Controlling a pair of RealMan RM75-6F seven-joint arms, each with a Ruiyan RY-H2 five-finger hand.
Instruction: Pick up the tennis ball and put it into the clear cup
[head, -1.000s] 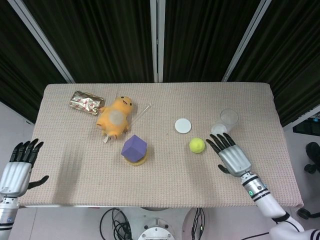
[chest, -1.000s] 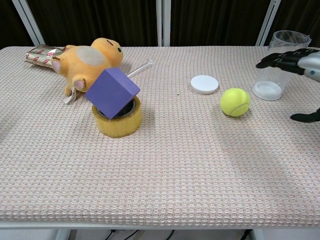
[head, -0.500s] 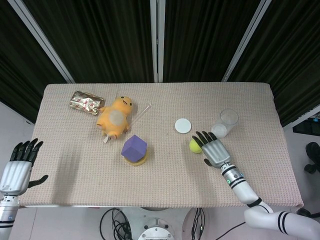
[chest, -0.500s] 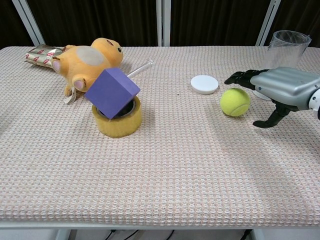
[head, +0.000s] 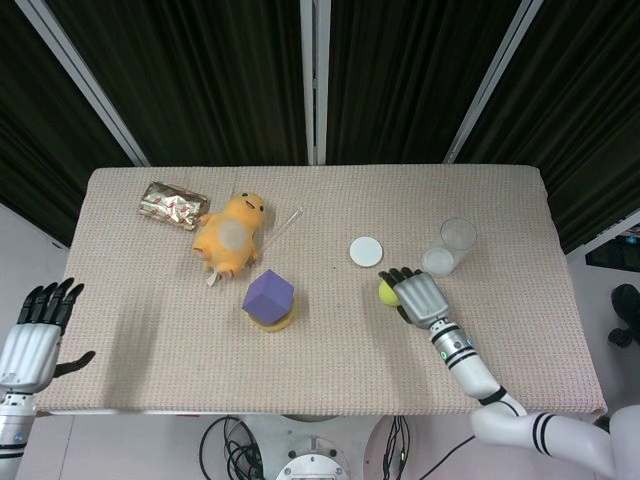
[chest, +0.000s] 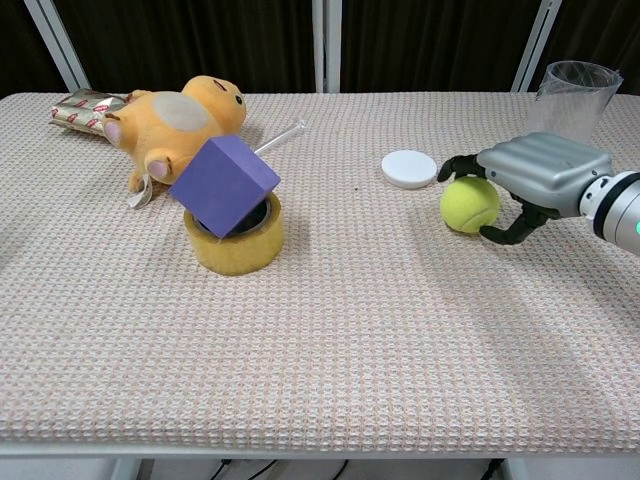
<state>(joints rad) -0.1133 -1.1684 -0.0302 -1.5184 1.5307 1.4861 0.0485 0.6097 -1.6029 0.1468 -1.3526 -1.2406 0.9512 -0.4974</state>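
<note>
Right hand (chest: 535, 172): curling fingers over the tennis ball (chest: 470, 204) — the grip seems loose, ball sitting on the table (chest: 350, 330), right of centre.
Clear cup (chest: 575, 90): standing upright, upper right.
Left hand (head: 35, 335): hanging at lower left — fingers spread, holding nothing.

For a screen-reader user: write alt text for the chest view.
The robot's right hand curls over a yellow tennis ball on a beige woven tablecloth, a clear cup just behind it. A white disc lies left of the ball; further left, a purple cube sits tilted in a yellow tape roll, by an orange plush toy.
</note>
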